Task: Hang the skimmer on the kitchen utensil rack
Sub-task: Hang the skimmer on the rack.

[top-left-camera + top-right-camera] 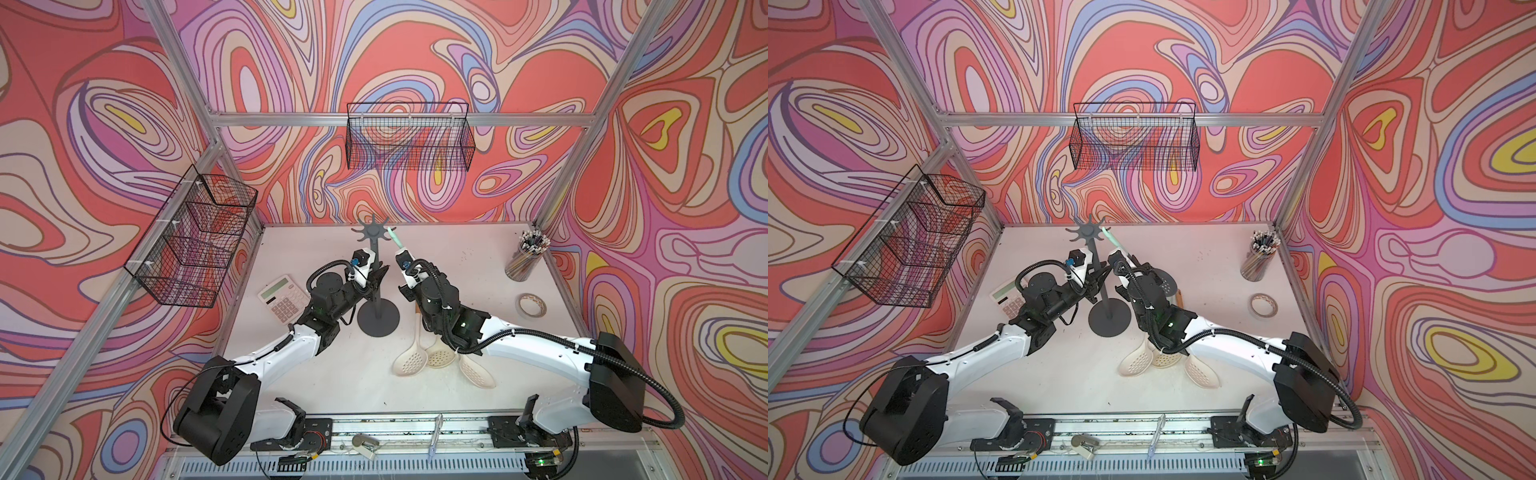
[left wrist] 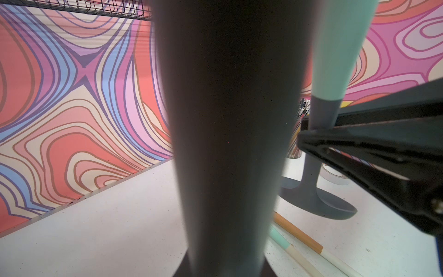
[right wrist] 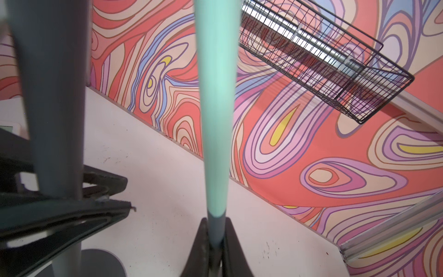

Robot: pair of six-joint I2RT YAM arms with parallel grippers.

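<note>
The kitchen utensil rack (image 1: 378, 318) is a dark grey stand with a round base, slim pole and a crown of hooks (image 1: 371, 232). My left gripper (image 1: 379, 276) is shut on its pole (image 2: 225, 120), about halfway up. My right gripper (image 3: 215, 237) is shut on the grey neck of the skimmer (image 3: 215, 96), below its mint handle. The skimmer stands steeply, its grey head (image 1: 1165, 282) low behind the right wrist. Its mint handle tip (image 1: 390, 230) reaches the right side of the crown. I cannot tell whether it sits on a hook.
Three cream skimmers (image 1: 411, 361) lie on the table under the right arm. A calculator (image 1: 284, 301) lies to the left, with a pencil cup (image 1: 525, 259) and tape roll (image 1: 532, 305) to the right. Wire baskets (image 1: 409, 137) (image 1: 195, 237) hang on the frame.
</note>
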